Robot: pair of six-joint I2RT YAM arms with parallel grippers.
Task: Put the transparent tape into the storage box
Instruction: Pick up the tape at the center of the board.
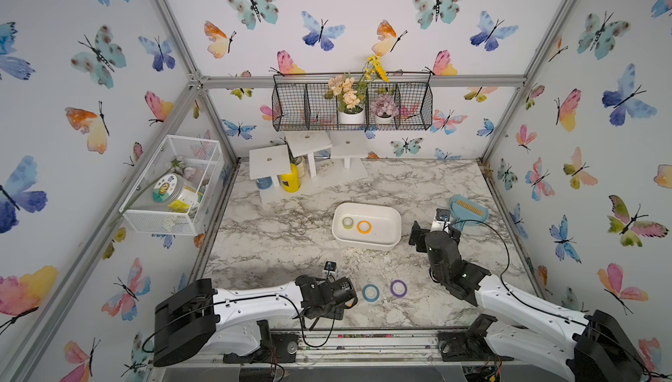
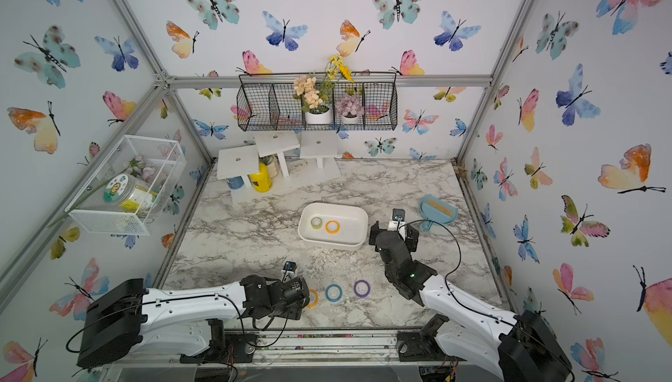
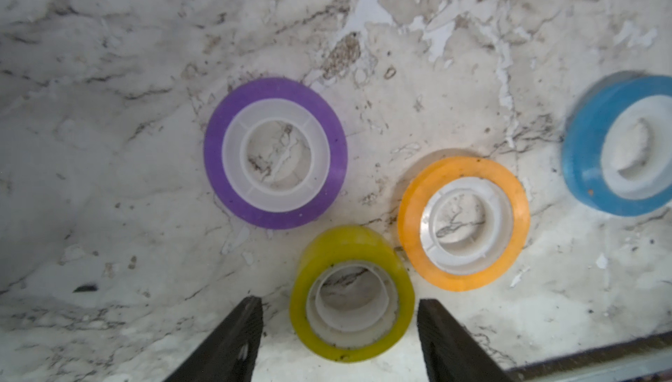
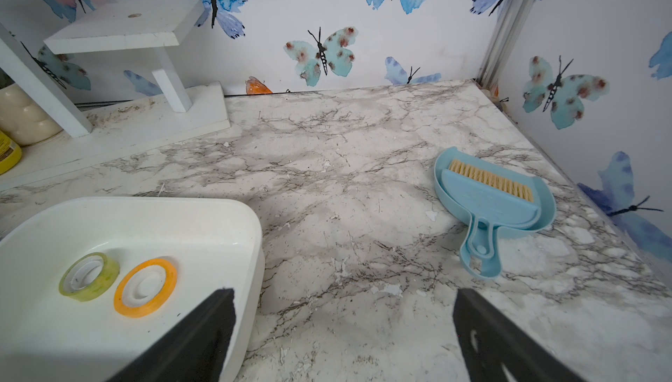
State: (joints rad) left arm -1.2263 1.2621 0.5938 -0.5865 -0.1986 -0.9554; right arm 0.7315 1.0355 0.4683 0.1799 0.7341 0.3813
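In the left wrist view a yellow-green roll of transparent tape (image 3: 349, 242) lies flat on the marble between the fingers of my left gripper (image 3: 340, 302), which is open with a gap on each side. Purple (image 3: 218, 151), orange (image 3: 411, 216) and blue (image 3: 582, 151) rolls lie beyond it. In both top views the left gripper (image 1: 349, 294) (image 2: 305, 294) is low at the table's front, beside the blue (image 1: 371, 293) and purple (image 1: 398, 288) rolls. The white storage box (image 1: 385, 224) (image 4: 145, 216) holds a yellow-green (image 1: 347, 222) and an orange roll (image 1: 364, 227). My right gripper (image 1: 434, 233) (image 4: 343, 293) hovers open and empty at its right end.
A blue dustpan with a brush (image 1: 469, 213) (image 4: 502, 209) lies right of the box. White stands (image 1: 291, 155) and a yellow bottle (image 1: 290, 178) are at the back left. A black wire rack (image 1: 352, 107) and a white mesh basket (image 1: 174, 184) hang on the walls.
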